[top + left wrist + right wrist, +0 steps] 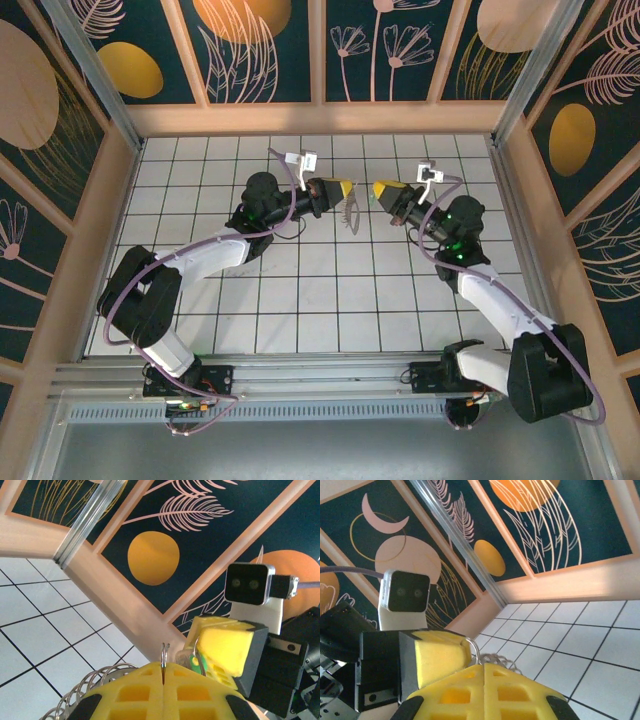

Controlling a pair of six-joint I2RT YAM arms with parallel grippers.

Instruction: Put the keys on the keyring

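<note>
1. left gripper (164, 670) and right gripper (482, 669) pads: yellow, matt, foam-like or soft plastic, with moulded square pockets.
2. keyring (164, 652): thin bright metal wire, polished.
3. green key (197, 663): glossy plastic head.
4. coiled wire (95, 682): bare shiny metal.
5. finger housing (260, 667): matt black plastic. camera bracket (255, 615): smooth white plastic.
6. floor tiles (300, 300): white, smooth, slight sheen, dark joints.
7. wall frame (320, 118): pale wood look, matt. corner post (87, 522): ribbed bare aluminium.
</note>
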